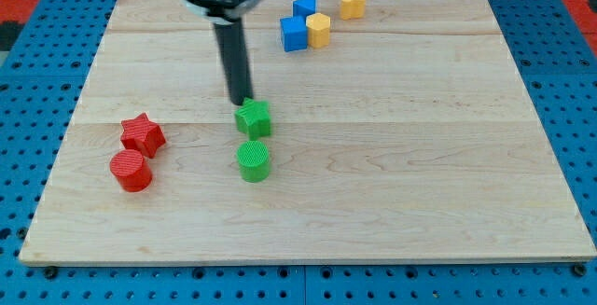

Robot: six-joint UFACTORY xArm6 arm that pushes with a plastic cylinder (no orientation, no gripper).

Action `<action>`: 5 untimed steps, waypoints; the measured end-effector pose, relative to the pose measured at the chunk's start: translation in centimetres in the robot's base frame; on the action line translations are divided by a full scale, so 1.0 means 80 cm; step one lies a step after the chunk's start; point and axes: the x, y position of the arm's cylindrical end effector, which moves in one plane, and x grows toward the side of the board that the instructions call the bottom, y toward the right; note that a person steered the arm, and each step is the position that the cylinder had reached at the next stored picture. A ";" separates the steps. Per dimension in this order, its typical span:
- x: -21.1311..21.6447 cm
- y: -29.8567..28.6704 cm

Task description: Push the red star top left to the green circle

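The red star (142,134) lies at the view's left on the wooden board (420,156). A red circle (131,170) touches it just below. The green circle (253,160) sits near the board's middle, to the right of the red star. A green star (253,118) sits just above the green circle. My tip (242,101) stands right at the green star's upper left edge, well to the right of the red star.
Two blue blocks (297,27) and a yellow block (318,30) cluster at the view's top, with another yellow block (352,3) to their upper right. A blue pegboard surface (28,156) surrounds the board.
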 end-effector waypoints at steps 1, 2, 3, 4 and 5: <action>0.091 0.049; 0.113 0.081; 0.067 0.091; 0.019 -0.002; -0.041 -0.129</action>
